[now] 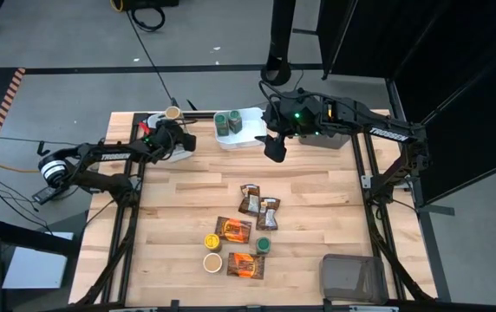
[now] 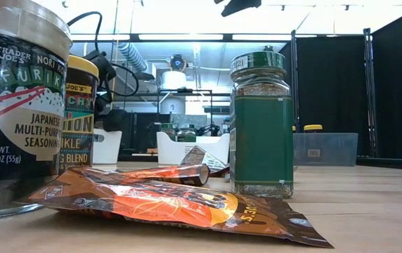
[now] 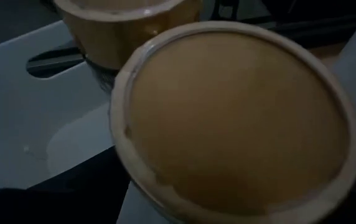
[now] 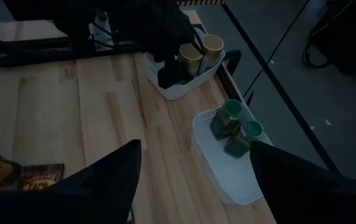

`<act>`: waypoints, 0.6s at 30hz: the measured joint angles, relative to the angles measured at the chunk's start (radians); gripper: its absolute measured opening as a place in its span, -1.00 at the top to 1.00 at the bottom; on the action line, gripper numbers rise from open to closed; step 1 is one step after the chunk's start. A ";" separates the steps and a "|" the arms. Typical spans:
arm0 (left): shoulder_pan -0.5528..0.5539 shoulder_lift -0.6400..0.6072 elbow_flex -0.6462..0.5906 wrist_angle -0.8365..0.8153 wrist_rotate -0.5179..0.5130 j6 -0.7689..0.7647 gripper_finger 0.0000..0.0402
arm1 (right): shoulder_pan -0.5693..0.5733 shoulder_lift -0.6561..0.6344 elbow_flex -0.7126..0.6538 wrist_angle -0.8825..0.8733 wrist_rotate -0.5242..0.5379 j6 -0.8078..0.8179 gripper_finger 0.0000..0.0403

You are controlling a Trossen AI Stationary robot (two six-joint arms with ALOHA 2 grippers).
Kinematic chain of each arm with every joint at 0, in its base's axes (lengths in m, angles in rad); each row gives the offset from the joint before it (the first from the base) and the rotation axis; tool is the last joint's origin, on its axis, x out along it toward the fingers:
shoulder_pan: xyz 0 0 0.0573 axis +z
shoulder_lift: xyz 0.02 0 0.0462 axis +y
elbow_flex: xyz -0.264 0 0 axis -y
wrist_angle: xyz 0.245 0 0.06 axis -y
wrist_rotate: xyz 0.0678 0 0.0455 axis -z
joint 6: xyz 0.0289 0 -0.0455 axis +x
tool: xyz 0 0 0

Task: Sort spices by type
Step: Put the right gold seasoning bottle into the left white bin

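- The spices left to sort are lying in a loose cluster in the middle-near part of the table [image 1: 179,191]: four foil packets [image 1: 233,230], a yellow-lidded jar [image 1: 212,240], a tan-lidded jar [image 1: 212,262] and a green-lidded jar [image 1: 263,245].
- Two green-lidded jars are already standing in the white tub [image 1: 246,132] at the far edge — the right wrist view is showing them side by side [image 4: 234,124].
- The left gripper [image 1: 172,139] is hovering over a second white tub [image 4: 187,84] at the far left corner, fingers spread wide; a tan lid [image 3: 240,118] is filling its wrist view, with another tan-lidded jar just behind, and nothing is being gripped.
- The right gripper [image 1: 274,149] is hanging just beside the green-jar tub, jaws apart and empty.
- The jars are looking like rigid glass with smooth sides — probably fairly heavy for their size, slippery and breakable; gripping across the body just under the lid seems safest, keeping them upright.
- The packets are looking light, flat and floppy, with slick crinkly foil; two are overlapping, so pinching a free edge or corner is likely the best hold, though the packet may sag or slide.
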State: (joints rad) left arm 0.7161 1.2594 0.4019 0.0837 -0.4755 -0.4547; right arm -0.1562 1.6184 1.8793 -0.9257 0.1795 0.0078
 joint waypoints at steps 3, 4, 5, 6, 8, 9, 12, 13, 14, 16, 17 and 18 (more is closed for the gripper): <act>0.012 0.000 0.006 -0.004 0.025 0.003 -0.74 | 0.000 0.000 0.000 0.006 0.000 0.000 -0.55; 0.013 0.000 0.010 -0.004 0.027 0.002 -0.74 | 0.000 0.000 0.000 0.006 0.000 0.000 -0.56; 0.014 0.001 0.017 -0.005 0.033 0.003 -0.74 | 0.000 0.000 0.000 0.006 0.000 0.000 -0.57; 0.016 0.001 0.024 -0.001 0.046 0.003 -0.74 | 0.000 0.000 0.000 0.007 0.000 0.000 -0.58; 0.017 0.001 0.029 0.019 0.067 0.001 -0.74 | 0.000 0.000 0.000 0.007 0.000 0.000 -0.60; 0.016 0.001 0.029 0.038 0.071 -0.010 -0.74 | 0.000 0.000 0.000 0.007 0.000 0.000 -0.60; 0.017 0.002 0.029 0.090 0.073 -0.030 -0.74 | 0.000 0.000 0.000 0.008 0.000 0.000 -0.61; 0.017 0.002 0.029 0.098 0.073 -0.032 -0.74 | 0.000 0.000 0.000 0.008 0.000 0.000 -0.62; 0.017 0.002 0.029 0.101 0.073 -0.034 -0.74 | 0.000 0.000 0.000 0.007 0.000 0.000 -0.61; 0.017 0.002 0.029 0.107 0.072 -0.034 -0.74 | 0.000 0.000 0.000 0.007 0.000 0.000 -0.61; 0.017 0.002 0.029 0.107 0.072 -0.037 -0.74 | 0.000 0.000 0.000 0.007 0.000 0.000 -0.60; 0.017 0.002 0.029 0.107 0.072 -0.046 -0.74 | 0.000 0.000 0.000 0.007 0.000 0.000 -0.60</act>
State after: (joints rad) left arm 0.7330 1.2610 0.4310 0.1905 -0.4032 -0.5005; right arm -0.1565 1.6184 1.8793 -0.9187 0.1799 0.0080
